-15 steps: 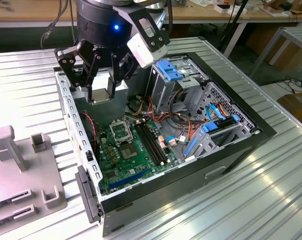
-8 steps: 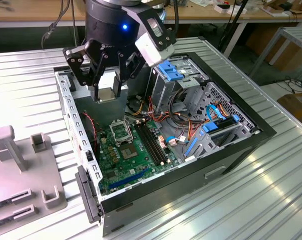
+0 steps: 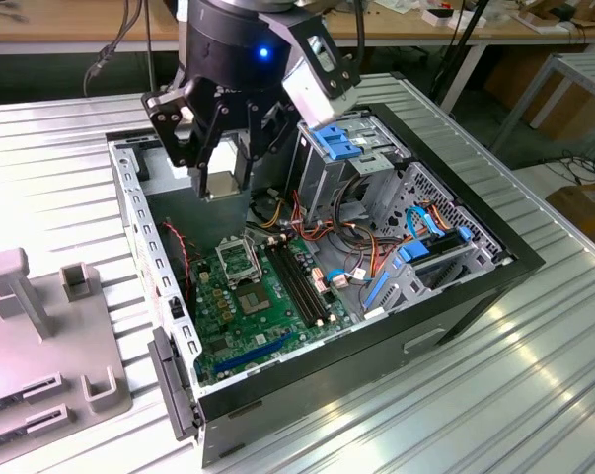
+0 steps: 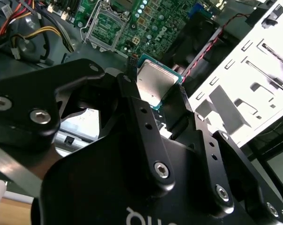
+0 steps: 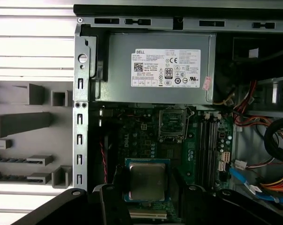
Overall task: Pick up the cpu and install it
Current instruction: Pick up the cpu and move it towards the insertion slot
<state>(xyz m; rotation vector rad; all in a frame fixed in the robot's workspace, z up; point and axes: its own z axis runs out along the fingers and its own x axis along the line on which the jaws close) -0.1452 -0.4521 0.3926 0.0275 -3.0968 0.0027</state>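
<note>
Pincer: your pincer point(image 3: 222, 178) is closed on the cpu point(image 3: 221, 186), clamping it by two opposite edges. The fingers point(image 4: 143, 117) bracket it on both sides in the second wrist view.
Cpu: held in the air above the open computer case point(image 3: 445, 316). As far as you can see, it touches nothing but the fingers. Its pale metal face point(image 5: 147, 180) points toward the first wrist view's camera.
Socket: the silver-framed socket point(image 3: 236, 259) sits on the green board point(image 3: 248, 316), beside the long memory slots point(image 3: 302, 281). It looks empty to me. I can't tell whether its latch is up.
Height: in the exterior view the cpu hangs well above the board, near the case's rear wall by the power supply point(image 5: 160, 65).
Alignment: in the first wrist view the cpu and the socket point(image 5: 172, 123) are clearly apart, so I'd judge you're not over it.
Done: the pick-up, judged complete. The grip looks square and the plate shows no tilt in the second wrist view point(image 4: 156, 83).
Left: the whole install. The cpu is not in the socket and nothing is seated or latched.
Unknown: the cpu's corner mark and the socket's keying can't be made out, so check orientation yourself.
Surroundings: the case stands on the ribbed tabletop point(image 3: 60, 128), with a grey fixture point(image 3: 40, 326) at the exterior view's left, away from the work.
</note>
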